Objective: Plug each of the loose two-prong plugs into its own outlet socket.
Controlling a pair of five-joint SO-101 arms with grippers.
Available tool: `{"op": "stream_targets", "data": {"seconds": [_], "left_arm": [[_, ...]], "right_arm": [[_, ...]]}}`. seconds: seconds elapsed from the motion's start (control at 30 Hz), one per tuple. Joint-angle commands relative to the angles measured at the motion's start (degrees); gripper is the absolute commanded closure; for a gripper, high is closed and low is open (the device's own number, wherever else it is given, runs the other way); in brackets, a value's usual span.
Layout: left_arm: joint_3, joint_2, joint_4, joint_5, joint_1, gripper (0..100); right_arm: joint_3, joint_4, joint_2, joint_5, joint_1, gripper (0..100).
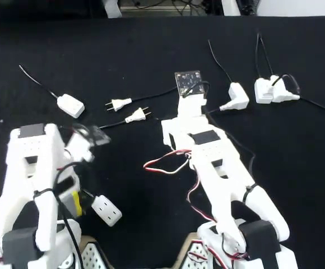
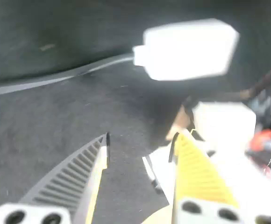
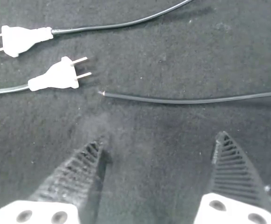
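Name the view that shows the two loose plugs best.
Right wrist view: one plug and the other plug lie near, prongs distinct. The high view shows both small, side by side.

A table (image 1: 151, 50) covered in black cloth carries everything. Near its middle lie a far plug (image 1: 118, 103) and a near plug (image 1: 135, 116), side by side. A left socket (image 1: 70, 105) rests apart from them. A middle socket (image 1: 236, 96) and a right socket (image 1: 269, 89) lie opposite, and a socket block (image 1: 106, 210) sits near the front.
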Motion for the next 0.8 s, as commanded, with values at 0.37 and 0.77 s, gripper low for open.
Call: {"op": "stream_targets", "data": {"seconds": [0.37, 0.77], "left_arm": [[4.4, 12.3, -25.0, 21.8, 22.5, 77], [2.7, 12.3, -41.2, 37.9, 23.0, 77]], "right_arm": [[-1.3, -0.9, -2.7, -0.5, 1.1, 68.4], [-1.4, -0.9, -2.7, -0.5, 1.1, 68.4]]}}
